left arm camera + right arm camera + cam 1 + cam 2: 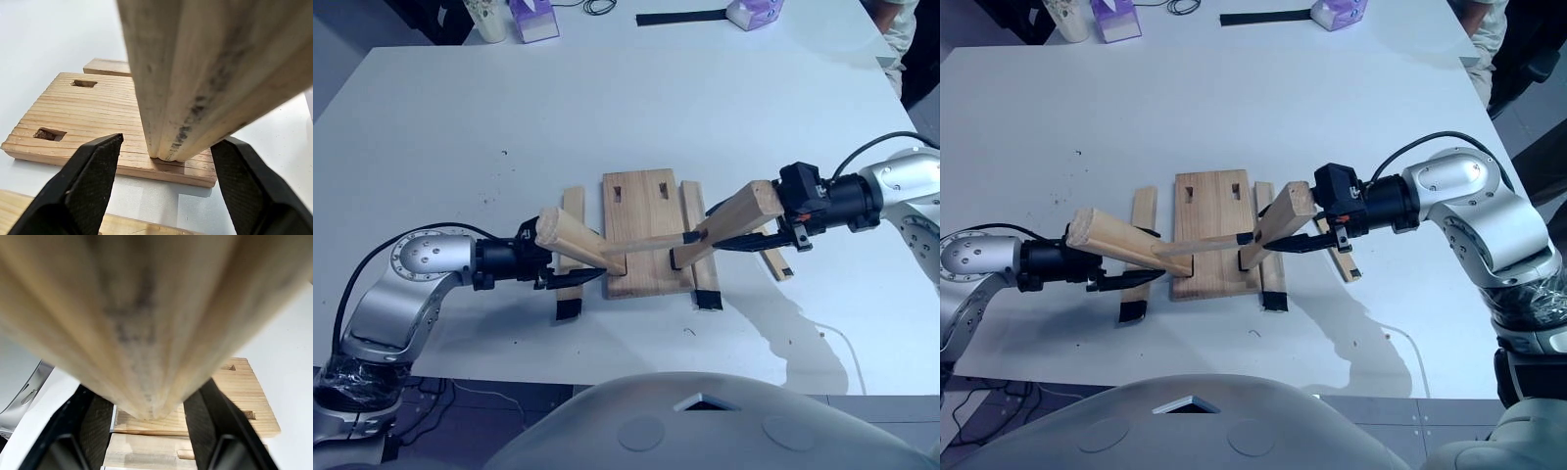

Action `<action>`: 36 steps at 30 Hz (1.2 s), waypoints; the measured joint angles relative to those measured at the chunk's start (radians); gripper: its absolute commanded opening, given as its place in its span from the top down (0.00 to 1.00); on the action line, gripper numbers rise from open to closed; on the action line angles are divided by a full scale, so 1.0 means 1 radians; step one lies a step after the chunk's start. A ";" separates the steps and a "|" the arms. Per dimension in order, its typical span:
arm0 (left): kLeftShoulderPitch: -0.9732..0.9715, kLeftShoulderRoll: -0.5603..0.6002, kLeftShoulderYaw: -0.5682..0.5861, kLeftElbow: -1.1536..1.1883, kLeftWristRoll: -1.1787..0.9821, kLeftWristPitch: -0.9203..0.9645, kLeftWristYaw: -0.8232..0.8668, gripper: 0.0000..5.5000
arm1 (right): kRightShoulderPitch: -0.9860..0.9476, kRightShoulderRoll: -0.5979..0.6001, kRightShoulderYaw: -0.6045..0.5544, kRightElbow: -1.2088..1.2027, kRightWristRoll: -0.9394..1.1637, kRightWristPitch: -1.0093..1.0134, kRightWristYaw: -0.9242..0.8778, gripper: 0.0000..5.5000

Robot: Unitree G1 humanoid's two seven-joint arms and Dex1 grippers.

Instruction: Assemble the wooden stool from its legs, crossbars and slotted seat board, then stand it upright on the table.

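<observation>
With left leg [570, 238] clamped in left claw [171, 147] and right leg [739, 215] in right claw [151, 406], crossbar [646, 242] between claws is to be pushed home squarely, legs held parallel.

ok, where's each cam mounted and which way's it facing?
Left eye: head, down over table; both arms, left claw on left leg, right claw on right leg.
Right eye: same scene, offset right.
Left wrist: left arm, along claw and leg to board.
Right wrist: right arm, along claw and leg to board.
Wrists share the board.
</observation>
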 measured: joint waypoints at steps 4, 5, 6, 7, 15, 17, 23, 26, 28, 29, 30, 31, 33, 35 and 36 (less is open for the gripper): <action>-0.001 -0.003 -0.006 -0.003 0.000 0.002 0.003 0.41 | -0.025 0.020 0.027 -0.008 -0.027 0.012 -0.003 0.64; -0.001 -0.003 -0.006 -0.001 0.000 0.002 0.003 0.41 | -0.027 0.022 0.031 -0.008 -0.031 0.012 -0.003 0.64; -0.001 -0.003 -0.006 0.000 0.000 0.002 0.003 0.41 | -0.029 0.024 0.035 -0.009 -0.038 0.010 -0.003 0.64; -0.002 -0.003 -0.007 0.000 0.000 0.002 0.003 0.41 | -0.029 0.027 0.041 -0.013 -0.047 0.007 -0.003 0.64; -0.002 -0.002 -0.011 -0.004 -0.001 0.013 0.001 0.41 | -0.021 0.033 0.054 -0.029 -0.074 -0.015 -0.009 0.64; -0.002 -0.002 -0.011 -0.003 -0.001 0.013 0.000 0.41 | -0.021 0.033 0.054 -0.029 -0.074 -0.015 -0.009 0.64; -0.014 0.009 -0.013 0.006 0.001 0.019 -0.003 0.41 | -0.045 0.050 0.060 -0.020 -0.082 0.009 -0.011 0.64; -0.028 0.023 -0.014 0.012 0.006 0.027 -0.008 0.41 | -0.062 0.060 0.069 -0.006 -0.090 0.011 -0.011 0.64; -0.039 0.028 -0.017 0.021 0.013 0.026 -0.024 0.41 | -0.061 0.060 0.072 -0.006 -0.092 0.011 -0.011 0.64; -0.044 0.032 -0.017 0.025 0.019 0.022 -0.031 0.41 | -0.060 0.060 0.074 -0.007 -0.093 0.011 -0.012 0.64; -0.047 0.035 -0.018 0.030 0.021 0.017 -0.040 0.41 | -0.059 0.060 0.074 -0.009 -0.093 0.011 -0.014 0.64; -0.050 0.036 -0.019 0.035 0.022 0.014 -0.046 0.41 | -0.059 0.060 0.075 -0.011 -0.093 0.011 -0.016 0.64; -0.065 0.037 -0.020 0.056 0.033 -0.003 -0.064 0.41 | -0.056 0.060 0.077 -0.017 -0.093 0.011 -0.027 0.64; -0.076 0.042 -0.020 0.073 0.034 -0.005 -0.075 0.36 | -0.056 0.063 0.080 -0.024 -0.095 0.011 -0.038 0.64; -0.079 0.045 -0.017 0.078 0.034 -0.005 -0.080 0.33 | -0.056 0.063 0.081 -0.027 -0.095 0.011 -0.041 0.64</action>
